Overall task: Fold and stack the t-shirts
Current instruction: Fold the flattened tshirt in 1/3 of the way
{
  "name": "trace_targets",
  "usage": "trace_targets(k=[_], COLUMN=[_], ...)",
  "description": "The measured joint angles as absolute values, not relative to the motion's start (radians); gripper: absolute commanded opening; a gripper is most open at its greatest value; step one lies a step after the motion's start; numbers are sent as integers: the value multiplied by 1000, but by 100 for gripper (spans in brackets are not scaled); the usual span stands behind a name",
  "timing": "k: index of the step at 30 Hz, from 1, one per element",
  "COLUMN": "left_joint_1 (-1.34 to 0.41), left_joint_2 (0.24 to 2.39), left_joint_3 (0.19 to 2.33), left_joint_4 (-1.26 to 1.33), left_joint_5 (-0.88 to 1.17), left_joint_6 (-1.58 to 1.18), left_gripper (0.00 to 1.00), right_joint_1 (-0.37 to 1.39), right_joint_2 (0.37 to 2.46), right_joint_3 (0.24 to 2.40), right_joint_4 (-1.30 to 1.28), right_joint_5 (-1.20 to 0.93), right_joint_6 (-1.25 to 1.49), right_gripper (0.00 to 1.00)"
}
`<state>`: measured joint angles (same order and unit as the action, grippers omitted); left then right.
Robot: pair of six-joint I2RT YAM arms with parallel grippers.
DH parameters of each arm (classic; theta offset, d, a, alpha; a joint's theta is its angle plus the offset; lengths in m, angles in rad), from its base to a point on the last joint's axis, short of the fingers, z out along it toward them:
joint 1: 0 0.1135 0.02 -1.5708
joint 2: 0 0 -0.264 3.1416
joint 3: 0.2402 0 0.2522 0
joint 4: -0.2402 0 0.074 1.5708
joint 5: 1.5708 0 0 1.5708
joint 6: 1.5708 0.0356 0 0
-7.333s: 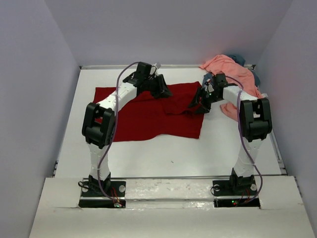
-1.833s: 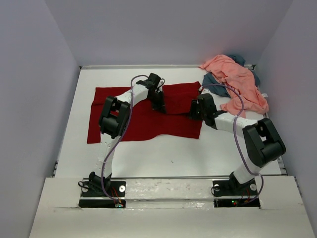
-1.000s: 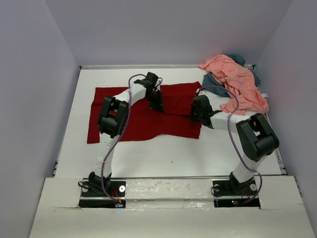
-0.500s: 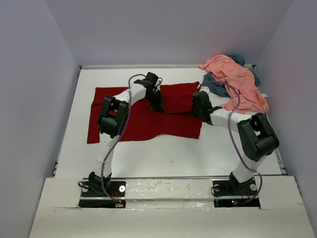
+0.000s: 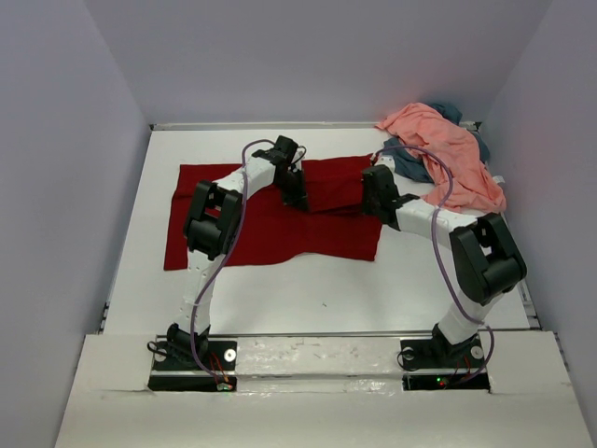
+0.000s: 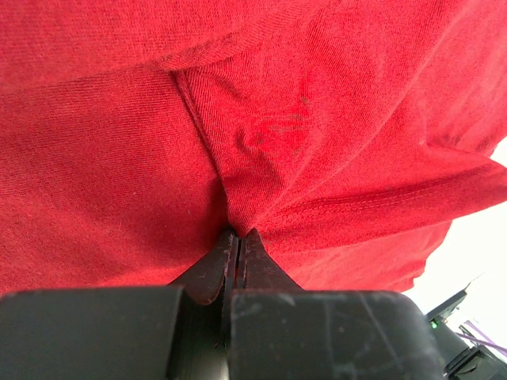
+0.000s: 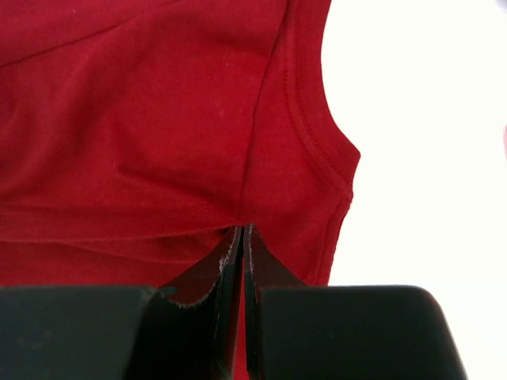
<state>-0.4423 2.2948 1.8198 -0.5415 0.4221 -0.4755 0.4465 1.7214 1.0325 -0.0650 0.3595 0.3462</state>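
White table (image 5: 280, 289) carries the red shirt (image 5: 270, 233) spread flat mid-surface, with the pink shirt (image 5: 448, 154) and blue shirt (image 5: 406, 168) heaped at the far right corner. On its far half the left gripper (image 6: 238, 237) and right gripper (image 7: 242, 233) each pinch a thin tuck of red cloth. Uneven lifting could slip a pinch or drag the fold crooked.
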Motion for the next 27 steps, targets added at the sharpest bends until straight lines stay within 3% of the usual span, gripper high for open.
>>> trace_targets(k=[16, 19, 20, 21, 23, 25, 26, 27], left_joint_1=[-441, -441, -441, -441, -441, -440, -439, -439], left_joint_2=[2295, 2295, 2295, 2295, 2295, 2295, 2295, 2295], left_joint_3=[1820, 1820, 1820, 1820, 1823, 1829, 1834, 1837], left_joint_4=[-536, -537, -537, -537, -541, -545, -546, -547], left_joint_5=[429, 429, 429, 429, 429, 429, 429, 429], left_joint_6=[-476, -476, -475, -476, -475, -475, -474, -472], left_gripper=[0, 0, 0, 0, 0, 7, 15, 15], right_joint_1=[447, 447, 447, 447, 447, 447, 447, 447], right_joint_2=[1677, 1686, 1694, 1700, 1721, 1729, 1729, 1729], right_joint_3=[1004, 1002, 1003, 1003, 1007, 1008, 1013, 1016], right_joint_4=[-159, -186, -193, -198, -215, -236, -248, -253], right_joint_5=[300, 283, 278, 273, 262, 252, 250, 250], right_joint_6=[411, 429, 433, 439, 446, 451, 451, 452], right_gripper=[12, 35, 56, 65, 78, 79, 79, 79])
